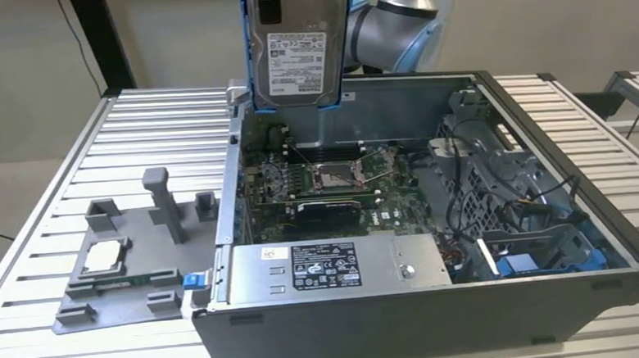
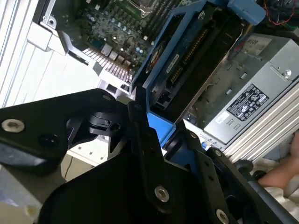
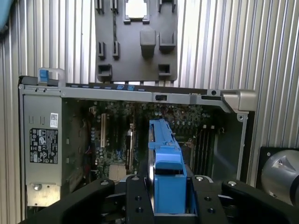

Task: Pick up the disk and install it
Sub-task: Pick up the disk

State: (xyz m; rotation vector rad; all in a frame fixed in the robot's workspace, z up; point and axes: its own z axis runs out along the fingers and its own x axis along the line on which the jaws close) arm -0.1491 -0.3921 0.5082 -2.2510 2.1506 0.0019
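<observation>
Disk [image 1: 294,57] hangs clamped in my gripper [image 3: 169,198], its blue carrier pinched between my fingers [image 3: 138,196], high over the open computer case [image 1: 415,322] that stands on the slatted table [image 1: 152,122]. It sits straight below my wrist with its long axis vertical and a short end down. It hovers above the case's open interior, touching nothing inside. Below it lies the motherboard [image 1: 332,191], and the power supply [image 1: 335,264] runs along the case's near wall. A cage with blue fittings [image 1: 542,253] fills the near corner on the exterior view's right, well apart from the disk; I judge that cage to be where it belongs. Outside the case, toward the table's edge on the exterior view's left, a grey fixture plate [image 1: 138,270] carries a small square chip [image 1: 104,256]. The exterior view gives the white label face and the gap above the case. The first wrist view looks down the thin blue edge onto the board, and the second wrist view shows the connector end [image 2: 194,44] pointing into the case.
</observation>
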